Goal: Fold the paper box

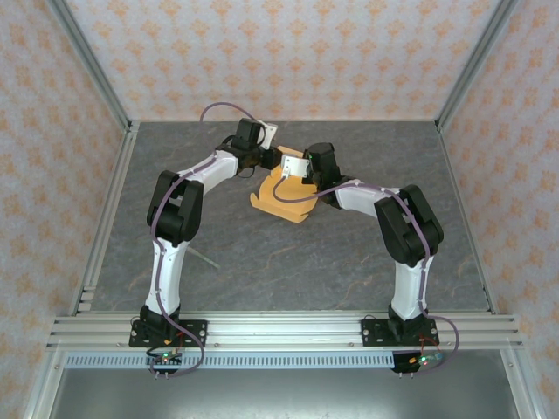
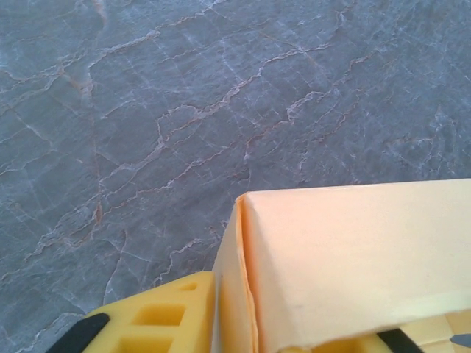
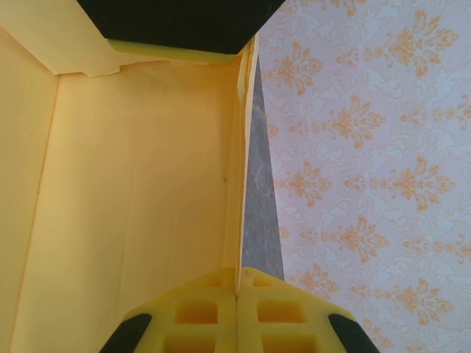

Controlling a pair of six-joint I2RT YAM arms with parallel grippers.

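The paper box (image 3: 140,206) is thin orange-yellow paperboard, totally matt and smooth, with soft creases at the folds. The tabletop (image 2: 184,110) looks like dark grey stone, veined, with a low sheen. The right gripper's fingers (image 3: 195,312) are matt yellow moulded plastic with pocketed faces. The arm shells (image 1: 166,271) are glossy white plastic with black joints. The frame rails (image 1: 288,330) look like brushed aluminium, and the walls (image 1: 279,52) like matt printed wallpaper.

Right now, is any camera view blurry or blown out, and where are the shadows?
Top external: even light, sharp, no hard shadows around the paper box. Left wrist: table veins crisp, the box's near panel washed pale. Right wrist: box interior bright but not clipped, wallpaper slightly soft.
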